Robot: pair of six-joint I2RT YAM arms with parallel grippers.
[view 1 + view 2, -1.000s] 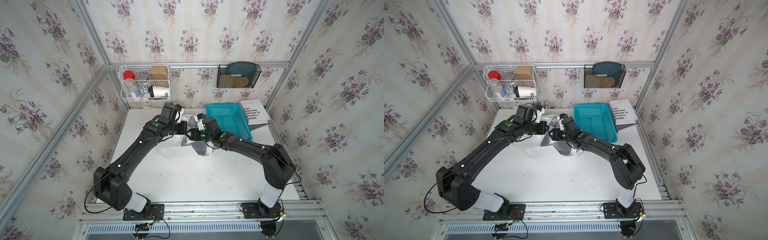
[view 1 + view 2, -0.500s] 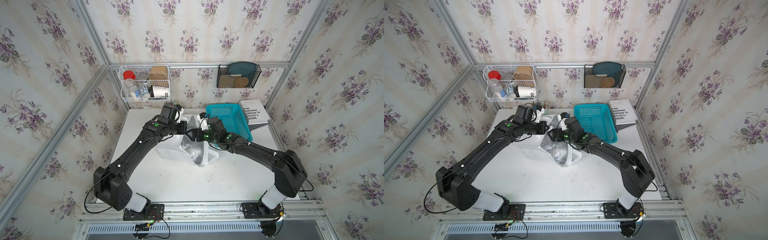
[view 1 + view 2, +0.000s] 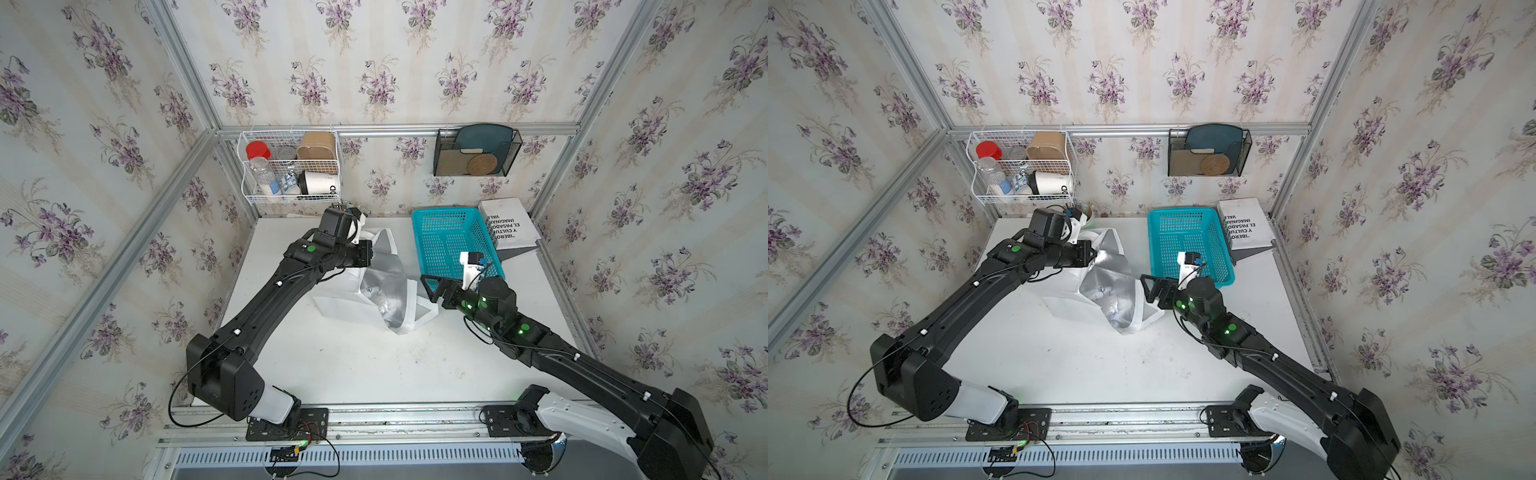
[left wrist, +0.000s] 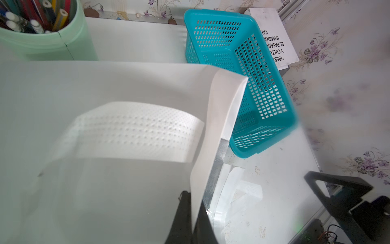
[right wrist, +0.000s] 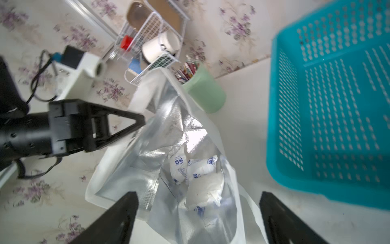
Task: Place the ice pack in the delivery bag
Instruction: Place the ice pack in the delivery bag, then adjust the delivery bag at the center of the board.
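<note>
The delivery bag (image 3: 376, 286) (image 3: 1100, 278) lies on the table, its silver-lined mouth gaping toward the right arm. A white ice pack (image 5: 201, 175) with blue print rests inside on the foil, also seen in both top views (image 3: 384, 308) (image 3: 1111, 306). My left gripper (image 3: 368, 254) (image 3: 1091, 254) (image 4: 193, 224) is shut on the bag's upper white wall (image 4: 105, 109) and holds it raised. The right gripper (image 3: 429, 287) (image 3: 1148, 289) (image 5: 198, 195) stands open and empty just outside the mouth, a finger on each side of the opening.
A blue mesh basket (image 3: 453, 245) (image 5: 337, 105) stands tilted right of the bag, against a white book (image 3: 509, 222). A green pencil cup (image 4: 42, 36) (image 5: 203, 95) stands behind the bag. A wire rack (image 3: 291, 166) and a black holder (image 3: 476, 151) hang on the back wall.
The right gripper has drawn back out of the bag to the right and opened wider; the ice pack stays inside. The left gripper keeps its hold on the bag's wall.
</note>
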